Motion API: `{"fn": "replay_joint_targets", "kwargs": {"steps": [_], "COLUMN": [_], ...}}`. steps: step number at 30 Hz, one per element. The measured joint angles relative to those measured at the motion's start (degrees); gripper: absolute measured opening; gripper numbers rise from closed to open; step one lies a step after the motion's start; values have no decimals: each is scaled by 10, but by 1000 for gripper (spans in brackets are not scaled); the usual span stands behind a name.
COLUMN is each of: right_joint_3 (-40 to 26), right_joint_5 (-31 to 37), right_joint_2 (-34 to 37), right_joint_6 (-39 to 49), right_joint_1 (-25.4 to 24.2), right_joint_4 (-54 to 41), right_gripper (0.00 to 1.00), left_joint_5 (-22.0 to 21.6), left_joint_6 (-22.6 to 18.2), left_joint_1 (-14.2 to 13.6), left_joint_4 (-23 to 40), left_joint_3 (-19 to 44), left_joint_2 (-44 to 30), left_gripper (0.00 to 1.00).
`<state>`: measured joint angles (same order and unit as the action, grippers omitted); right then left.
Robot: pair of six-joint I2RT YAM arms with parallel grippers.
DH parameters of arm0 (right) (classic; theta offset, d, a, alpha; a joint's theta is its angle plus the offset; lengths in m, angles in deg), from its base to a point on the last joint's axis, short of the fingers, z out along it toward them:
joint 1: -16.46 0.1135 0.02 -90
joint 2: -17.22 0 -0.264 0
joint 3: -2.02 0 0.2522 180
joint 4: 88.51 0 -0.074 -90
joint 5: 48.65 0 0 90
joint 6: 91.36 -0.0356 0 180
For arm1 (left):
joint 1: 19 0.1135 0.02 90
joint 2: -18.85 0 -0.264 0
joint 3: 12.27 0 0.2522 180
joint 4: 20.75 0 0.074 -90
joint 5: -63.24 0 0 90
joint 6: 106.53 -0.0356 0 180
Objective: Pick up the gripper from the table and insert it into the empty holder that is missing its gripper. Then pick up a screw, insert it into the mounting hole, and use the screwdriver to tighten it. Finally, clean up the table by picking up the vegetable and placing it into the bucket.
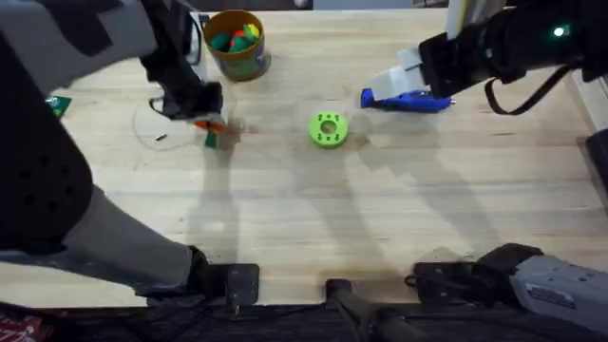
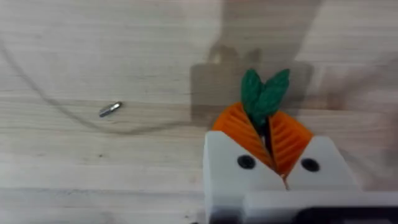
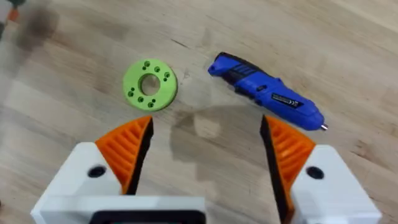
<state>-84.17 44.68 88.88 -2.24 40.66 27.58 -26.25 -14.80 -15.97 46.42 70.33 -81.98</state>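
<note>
Vegetable point(image 2: 266, 99) body hidden between left end effector point(image 2: 268, 146) pads, leafy top alone showing.

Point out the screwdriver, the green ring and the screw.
screwdriver point(image 3: 267, 92): right wrist view, middle of the blue handle.
green ring point(image 3: 150, 85): right wrist view, flat top face beside the centre hole.
screw point(image 2: 110, 109): left wrist view, middle of its shaft.

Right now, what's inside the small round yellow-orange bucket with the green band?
The yellow-orange bucket holds toy pieces in green, red and yellow, piled near the rim. Whatever lies beneath that top layer is covered, so their count and the bucket's bottom can't be seen.
</note>
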Motion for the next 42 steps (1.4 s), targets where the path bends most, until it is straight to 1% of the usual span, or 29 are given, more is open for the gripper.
{"fn": "replay_joint_targets", "kwargs": {"steps": [4,6,8,11,14,17,26,28,32,33,34,38,39,40,42], "right_joint_3": [0,0,0,0,0,0,0,0,0,0,0,0,0,0,0], "right_joint_5": [0,0,0,0,0,0,0,0,0,0,0,0,0,0,0], "right_joint_2": [0,0,0,0,0,1,3,4,4,4,4,4,3,4,4], "right_joint_6": [0,0,0,0,0,0,0,0,0,0,0,0,0,0,0], "right_joint_1": [0,0,0,0,0,0,0,0,0,0,0,0,0,0,0], "right_joint_4": [0,1,1,1,2,3,14,14,14,15,15,15,15,15,15], "right_gripper": [990,990,990,990,990,990,990,990,990,990,990,990,990,990,990], "left_joint_5": [9,12,14,21,30,36,55,60,62,62,61,61,61,62,61], "left_joint_6": [0,0,0,0,0,0,0,0,0,1,-1,0,0,0,-2], "left_joint_1": [0,0,0,0,0,-4,-27,-28,-28,-28,-28,-28,-28,-28,-28], "left_joint_4": [37,42,41,11,-38,-82,-212,-227,-231,-233,-236,-234,-231,-224,-200], "left_joint_3": [78,124,171,215,223,223,222,222,221,221,221,221,221,222,224], "left_joint_2": [28,45,58,71,72,56,-66,-87,-104,-104,-104,-104,-104,-104,-103], "left_gripper": [21,21,21,21,21,21,21,21,23,52,151,779,918,967,984]}}
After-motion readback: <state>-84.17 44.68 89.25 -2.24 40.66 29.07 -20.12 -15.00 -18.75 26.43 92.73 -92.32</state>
